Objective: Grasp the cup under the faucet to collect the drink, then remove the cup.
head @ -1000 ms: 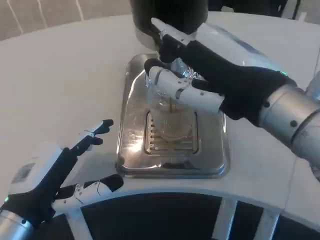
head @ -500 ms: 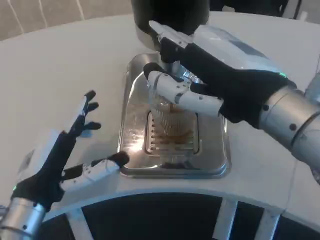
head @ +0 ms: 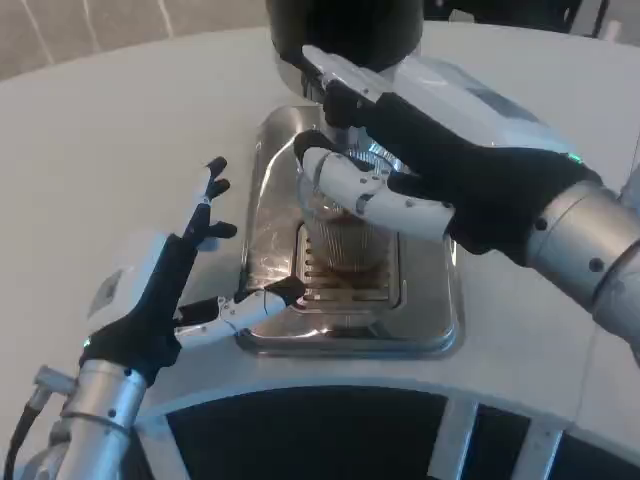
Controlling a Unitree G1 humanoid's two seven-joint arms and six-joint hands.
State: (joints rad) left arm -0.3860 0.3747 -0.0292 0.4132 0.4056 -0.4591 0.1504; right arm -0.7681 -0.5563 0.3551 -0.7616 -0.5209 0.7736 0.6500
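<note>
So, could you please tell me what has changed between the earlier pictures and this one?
The left robot hand has risen from the table's near edge and moved right, fingers spread, its thumb now reaching the near left rim of the metal drip tray. The right robot hand stays above the clear cup, which remains on the tray's grille under the black dispenser.

bright, even light on the white bench point(head: 120, 130); glare on the steel tray point(head: 262, 262) at 9 o'clock (slightly soft focus throughout).

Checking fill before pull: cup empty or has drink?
Has drink: brown liquid shows low in the clear cup, standing upright on the tray.
</note>
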